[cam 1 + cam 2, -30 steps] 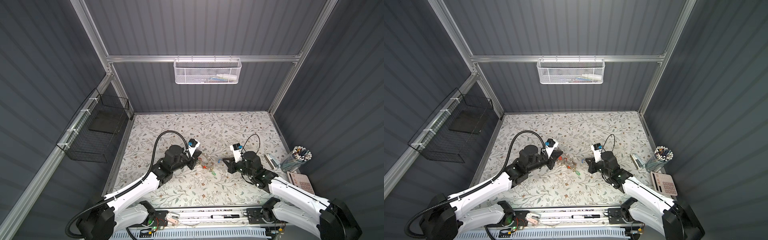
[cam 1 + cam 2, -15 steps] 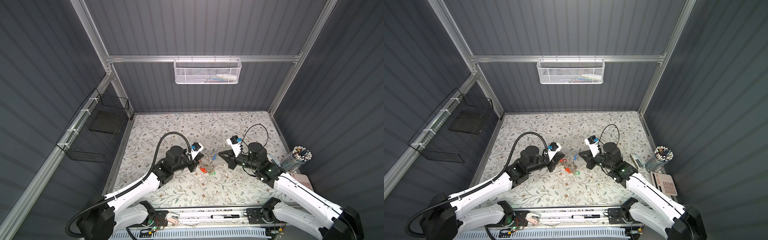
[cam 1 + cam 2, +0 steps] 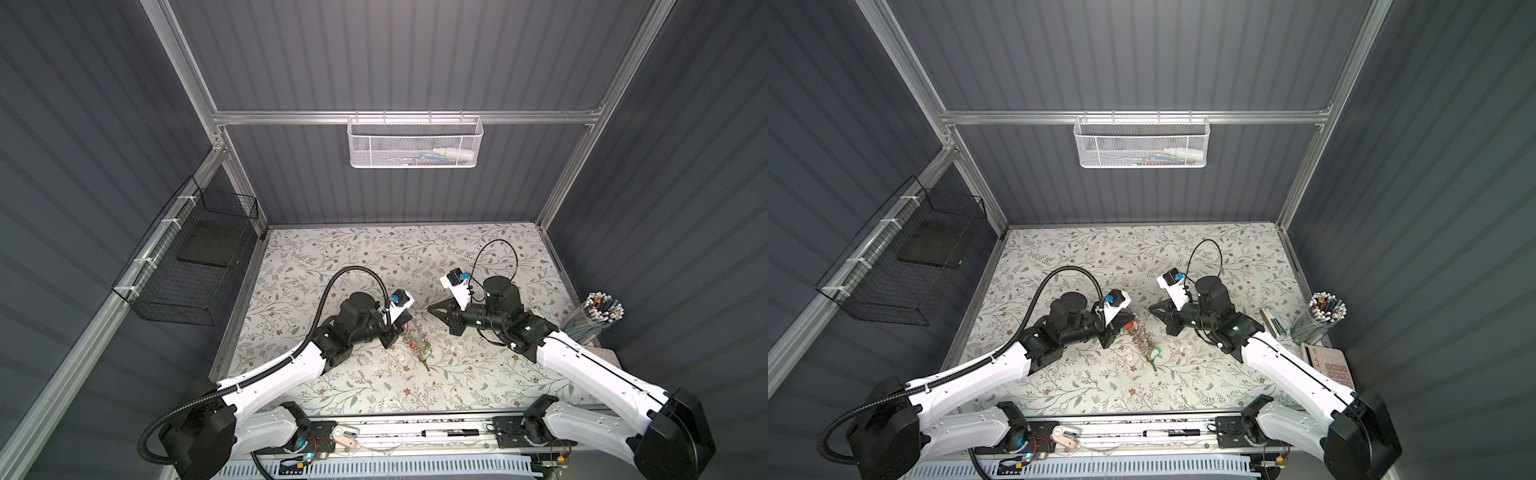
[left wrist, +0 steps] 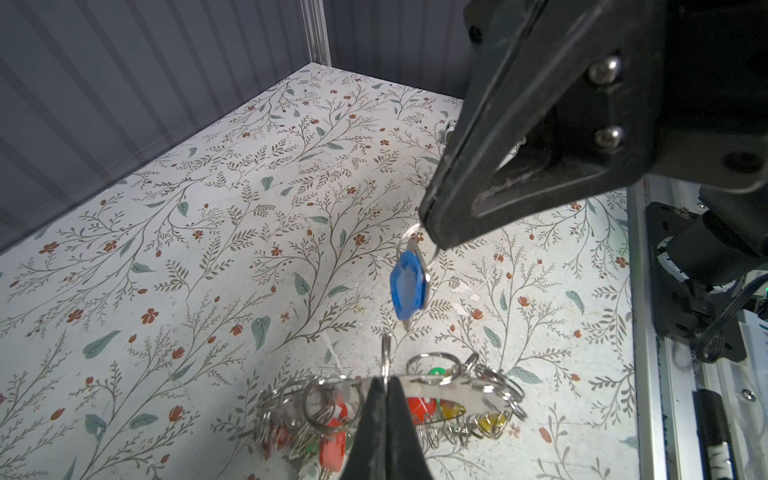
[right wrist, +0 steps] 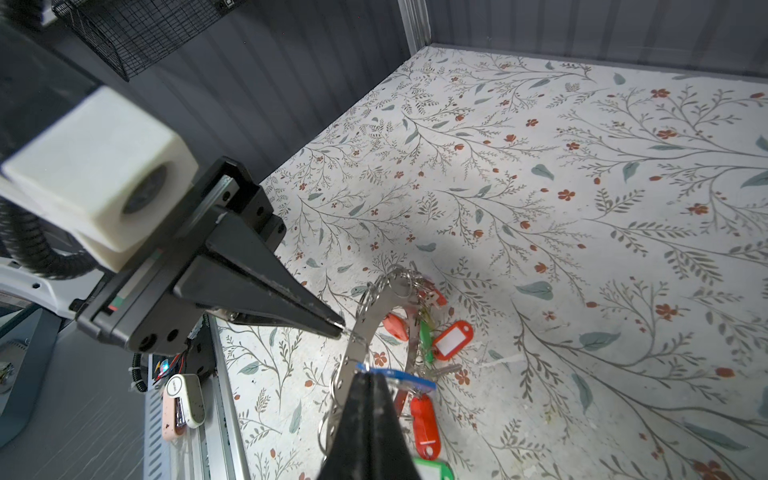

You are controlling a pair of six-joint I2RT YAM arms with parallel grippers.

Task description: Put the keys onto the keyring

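Note:
The keyring (image 4: 419, 385), a flat grey ring plate hung with split rings and coloured tags, is tilted up on edge over the floral table, its low side near the surface. My left gripper (image 4: 385, 379) is shut on a small split ring at the plate's rim. The keys (image 4: 409, 286), with their blue tag, hang from a split ring pinched in my shut right gripper (image 5: 370, 376), just above the plate (image 5: 365, 328). In both top views the left gripper (image 3: 405, 324) and the right gripper (image 3: 430, 309) face each other with a small gap between their tips at the table's middle, the keyring (image 3: 1144, 338) below them.
A cup of pens (image 3: 598, 311) stands at the right edge, with a stapler (image 3: 1275, 322) and a calculator (image 3: 1327, 365) nearby. A white mesh basket (image 3: 415, 141) hangs on the back wall and a black wire basket (image 3: 195, 257) on the left wall. A marker (image 3: 449, 433) lies on the front rail.
My right gripper has risen off the table and swung left toward the left gripper, carrying the blue-tagged keys. The left gripper has shifted slightly right, with the keyring tilted up.

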